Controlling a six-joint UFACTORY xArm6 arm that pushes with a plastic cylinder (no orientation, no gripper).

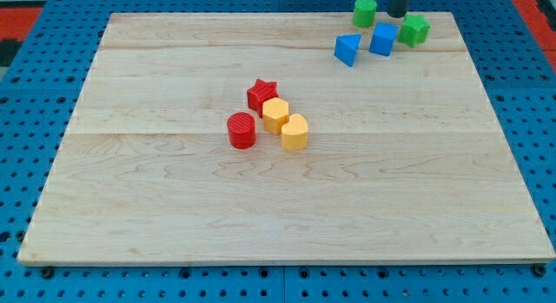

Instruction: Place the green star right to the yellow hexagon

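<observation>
The green star (pixel 414 29) sits near the view's top right corner of the wooden board (pixel 174 207). The yellow hexagon (pixel 275 115) lies near the board's middle, touching a red star (pixel 261 95) above it and a second yellow block (pixel 294 132) at its lower right. My tip (pixel 397 15) is at the view's top edge, just up and left of the green star, between it and a green cylinder (pixel 365 10). Only the rod's lowest part shows.
A blue cube (pixel 382 39) sits just left of the green star and a blue wedge-like block (pixel 347 49) further left. A red cylinder (pixel 241 130) stands left of the yellow blocks. A blue pegboard surrounds the board.
</observation>
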